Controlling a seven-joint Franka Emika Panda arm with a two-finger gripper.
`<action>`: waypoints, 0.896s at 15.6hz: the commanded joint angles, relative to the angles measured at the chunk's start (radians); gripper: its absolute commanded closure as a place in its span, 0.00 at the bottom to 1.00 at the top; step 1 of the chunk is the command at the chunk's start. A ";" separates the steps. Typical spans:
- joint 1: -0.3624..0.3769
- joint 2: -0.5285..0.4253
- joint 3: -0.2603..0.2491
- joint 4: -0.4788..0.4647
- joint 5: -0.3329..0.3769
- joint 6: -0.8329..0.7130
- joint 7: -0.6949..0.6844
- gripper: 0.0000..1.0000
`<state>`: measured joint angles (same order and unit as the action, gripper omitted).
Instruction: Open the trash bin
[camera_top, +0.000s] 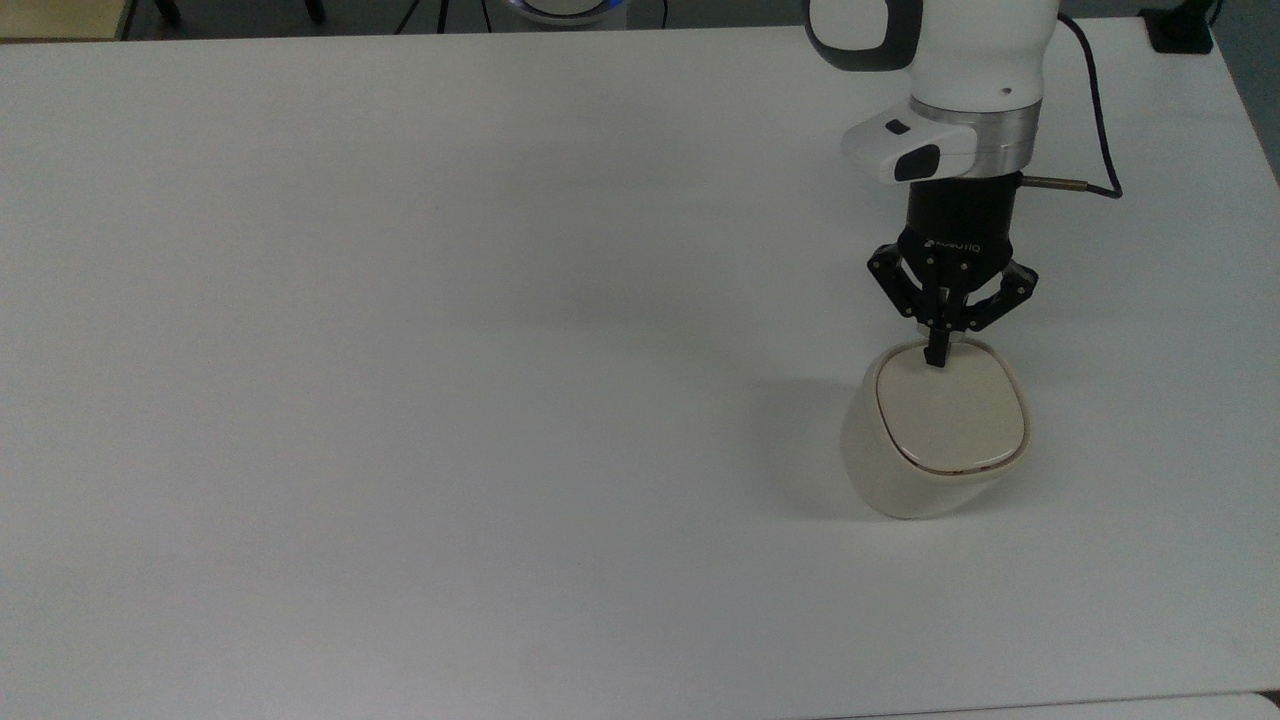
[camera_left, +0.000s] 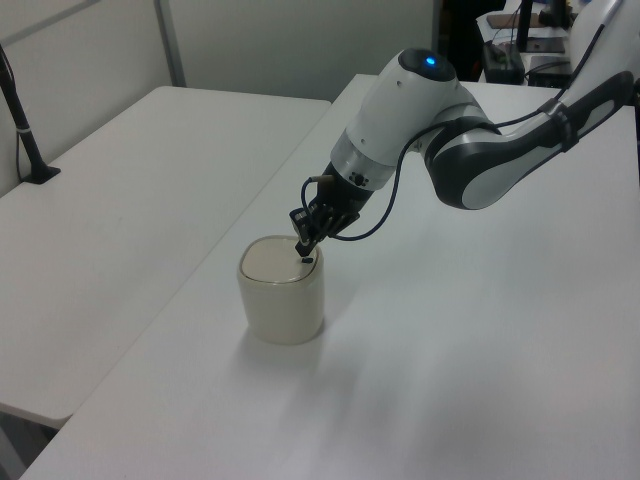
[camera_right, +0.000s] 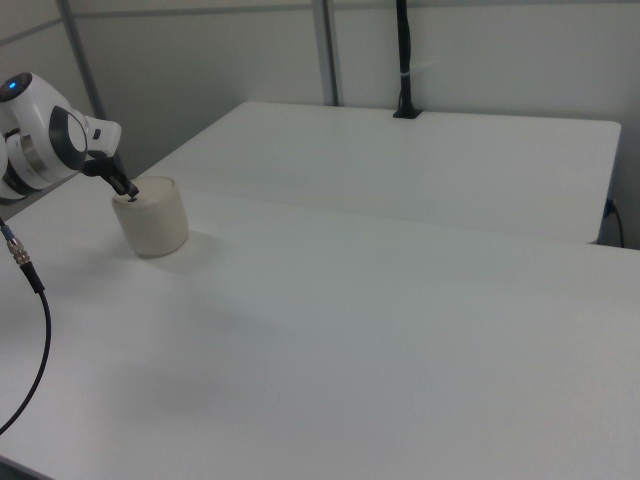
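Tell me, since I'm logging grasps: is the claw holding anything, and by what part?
Nothing is held. The claw, fingers shut together, points its tips down at the lid edge of the trash bin.

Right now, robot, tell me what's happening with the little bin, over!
Gripper shut, fingertips down on the back edge of the lid, at the button spot. Trash bin upright on the white table, lid closed. Nothing in the way.

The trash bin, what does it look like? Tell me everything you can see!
The trash bin is small, cream-white and looks like plastic, with rounded corners. It stands upright on the white table. Its flat lid has a thin dark rim and is closed. The gripper, jaws together, pokes down at the lid's edge nearest the arm.
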<state>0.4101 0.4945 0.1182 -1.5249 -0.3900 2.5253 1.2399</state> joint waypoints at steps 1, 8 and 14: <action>0.012 0.009 -0.009 0.002 -0.042 0.017 0.030 1.00; 0.016 0.010 -0.005 -0.015 -0.087 0.013 0.030 1.00; 0.015 0.007 -0.005 -0.014 -0.087 0.010 0.033 1.00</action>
<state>0.4146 0.5050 0.1189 -1.5257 -0.4541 2.5253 1.2402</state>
